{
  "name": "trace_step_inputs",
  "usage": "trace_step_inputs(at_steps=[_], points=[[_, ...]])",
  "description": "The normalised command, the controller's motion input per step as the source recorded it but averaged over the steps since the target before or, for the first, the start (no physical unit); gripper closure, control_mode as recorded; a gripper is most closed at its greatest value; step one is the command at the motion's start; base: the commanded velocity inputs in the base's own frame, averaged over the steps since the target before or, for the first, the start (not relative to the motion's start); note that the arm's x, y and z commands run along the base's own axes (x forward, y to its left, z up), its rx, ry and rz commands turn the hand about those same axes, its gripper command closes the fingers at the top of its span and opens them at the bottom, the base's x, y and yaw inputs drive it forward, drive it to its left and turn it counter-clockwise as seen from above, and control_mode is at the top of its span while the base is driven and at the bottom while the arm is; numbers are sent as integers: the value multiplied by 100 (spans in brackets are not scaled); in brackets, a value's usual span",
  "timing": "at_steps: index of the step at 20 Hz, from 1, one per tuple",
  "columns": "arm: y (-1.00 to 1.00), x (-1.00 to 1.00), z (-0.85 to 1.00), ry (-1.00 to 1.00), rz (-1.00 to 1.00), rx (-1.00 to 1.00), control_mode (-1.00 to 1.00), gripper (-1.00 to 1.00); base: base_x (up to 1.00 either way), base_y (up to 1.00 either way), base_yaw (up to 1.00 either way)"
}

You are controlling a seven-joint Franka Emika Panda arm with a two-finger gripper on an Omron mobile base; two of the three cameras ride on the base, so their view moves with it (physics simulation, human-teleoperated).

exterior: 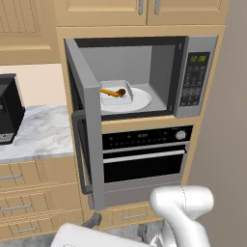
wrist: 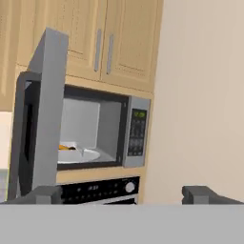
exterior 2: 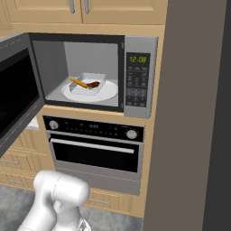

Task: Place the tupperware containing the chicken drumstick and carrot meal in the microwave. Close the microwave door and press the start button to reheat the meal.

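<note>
The tupperware (exterior: 116,92) rests on a round white plate (exterior: 140,101) inside the microwave (exterior: 193,77). Across the tray lies the orange carrot (exterior: 108,91), with the dark chicken drumstick (exterior: 121,91) at its right end. The same tupperware (exterior 2: 89,83), carrot (exterior 2: 79,82) and drumstick (exterior 2: 94,84) sit in the cavity from the other side. The microwave door (exterior: 87,125) is swung wide to the left. My gripper (wrist: 123,196) is open and empty. It is low and well back from the microwave (wrist: 138,133), facing the door (wrist: 45,114), whose edge hides part of the tupperware (wrist: 72,147).
A black-fronted oven (exterior: 144,159) with round knobs sits directly under the microwave. A marble counter (exterior: 38,132) with a black appliance (exterior: 7,111) runs off to the left. A tall plain wall panel (exterior 2: 194,113) stands on the right. Wooden cabinets (wrist: 109,43) hang above.
</note>
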Motion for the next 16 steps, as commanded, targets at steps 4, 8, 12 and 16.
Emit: trace_step_inputs(at_steps=[4, 8, 12, 16], points=[[71, 57, -6, -15, -21, -14, -100, -100, 0, 0, 0], [62, 97, -7, -11, -29, -15, -100, -100, 0, 0, 0], [38, 100, -7, -12, -26, -14, -100, -100, 0, 0, 0], [8, 100, -14, -11, -20, -14, -100, -100, 0, 0, 0]])
